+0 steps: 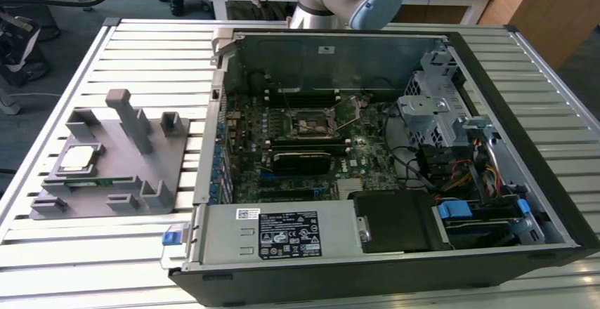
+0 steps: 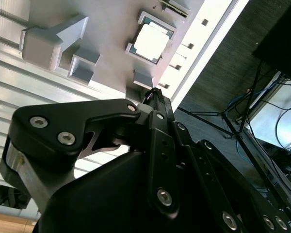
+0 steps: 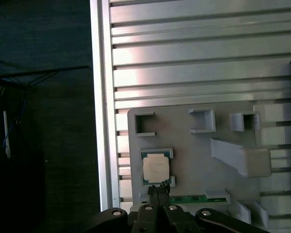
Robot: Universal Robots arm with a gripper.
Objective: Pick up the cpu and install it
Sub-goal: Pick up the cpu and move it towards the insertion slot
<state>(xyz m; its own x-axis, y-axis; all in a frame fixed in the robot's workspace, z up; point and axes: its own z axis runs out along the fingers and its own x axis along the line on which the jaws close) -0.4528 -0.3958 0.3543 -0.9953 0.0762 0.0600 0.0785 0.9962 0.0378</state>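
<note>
Cpu (image 3: 155, 168) lies in its pocket on the grey holder (image 3: 194, 155) on the slatted desk (image 3: 184, 58); my fingers (image 3: 157, 191), pressed together and empty, hang over the holder, tips well above the chip.

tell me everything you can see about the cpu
The cpu is a small flat square chip with a shiny silver-grey metal top and a thin greenish rim. It lies flat, top up, seated in a corner-walled pocket of the grey holder tray, on the exterior view's left of the open computer case. A green memory stick lies just beside it in the tray. The gripper is above it, jaws closed, not touching it.
</note>
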